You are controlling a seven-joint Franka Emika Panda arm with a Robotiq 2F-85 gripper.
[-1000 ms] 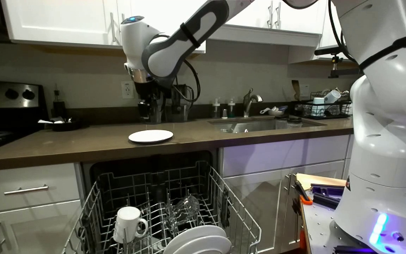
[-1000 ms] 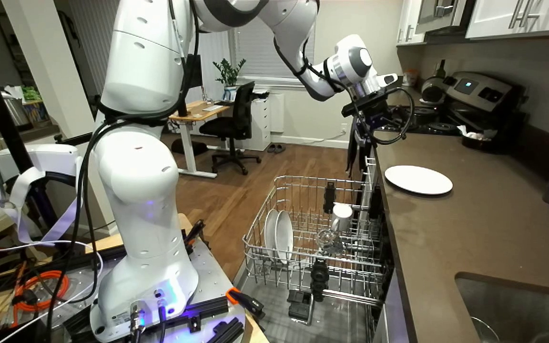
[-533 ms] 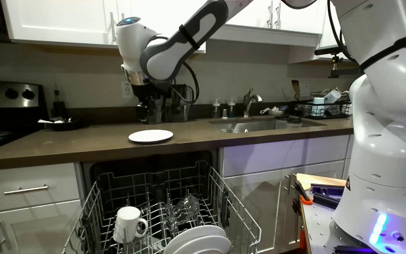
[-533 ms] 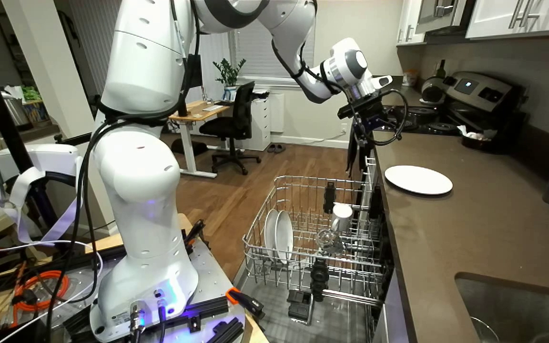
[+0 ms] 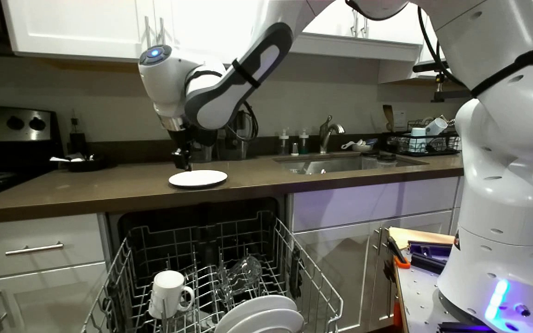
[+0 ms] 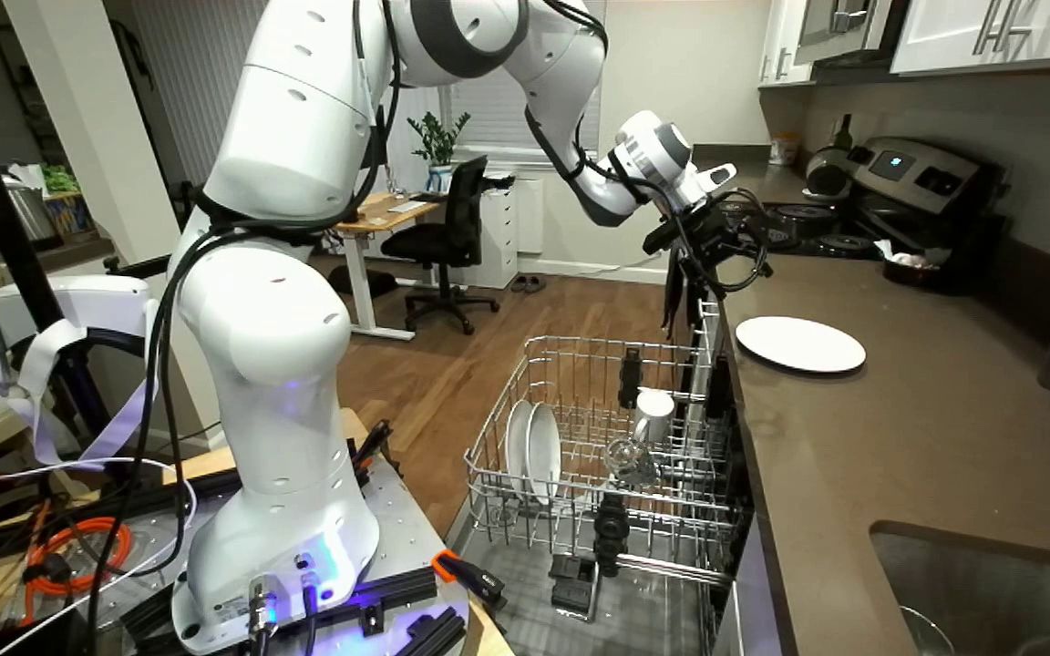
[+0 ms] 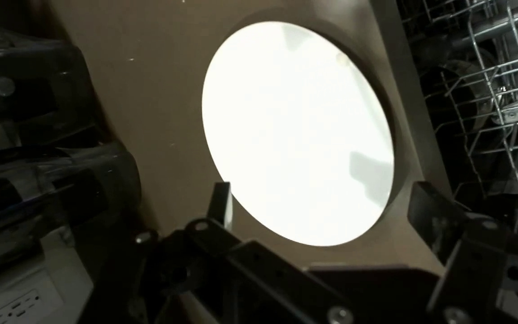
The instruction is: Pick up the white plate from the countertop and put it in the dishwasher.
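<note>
Dark brown countertop (image 6: 931,456), long and smooth, the white plate (image 6: 800,344) lying flat on it above the dishwasher (image 5: 178,213): round, plain, almost glaring.

The dishwasher's wire rack (image 6: 598,341) is pulled out into the room, with two other plates (image 6: 543,453) on edge in it, a white mug (image 5: 167,293) and a tilted clear glass (image 5: 248,270). I see clear glassware (image 6: 928,630) down in the steel sink (image 6: 990,558), pale cups (image 5: 417,139) in a black wire basket (image 5: 426,151) beside it, white scraps (image 5: 77,159) in a black dish (image 5: 88,165) near the stove (image 5: 9,125). In the wrist view, grey shadows lie along the white plate's rim, with a small tan spot there. The gripper (image 7: 323,198) has its fingers spread wide, one to each side of the plate's nearest end; whether they touch it I cannot tell. A little display (image 6: 891,165) glows on the stove, too tiny to read.
</note>
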